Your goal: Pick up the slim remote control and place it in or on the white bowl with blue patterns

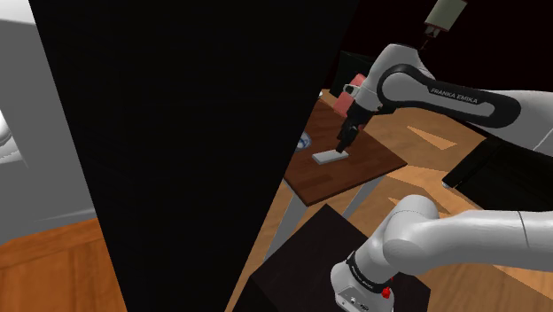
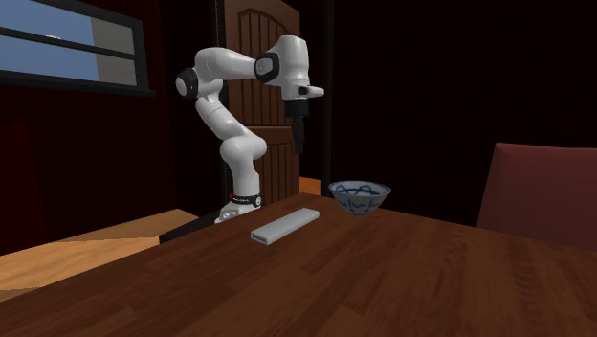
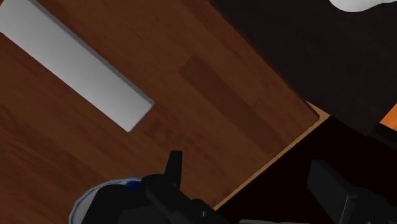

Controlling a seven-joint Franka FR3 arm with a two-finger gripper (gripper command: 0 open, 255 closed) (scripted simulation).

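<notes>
Home: arched door [image 2: 260,24], window [image 2: 77,48], dining table [image 2: 402,278]

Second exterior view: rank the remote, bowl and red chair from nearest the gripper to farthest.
1. The bowl and the remote, both on the table below the gripper: too close to call.
2. The red chair, at that view's right edge: farthest.

There is one slim grey remote control [image 2: 284,226], one white bowl with blue patterns [image 2: 360,196], one dark wooden surface [image 2: 383,282], one white Franka arm [image 2: 226,120] with one black hand [image 2: 298,147] of two fingers [image 3: 173,167], one dark red chair back [image 2: 545,191], one arched wooden door [image 2: 251,33] and one window [image 2: 67,43].
</notes>
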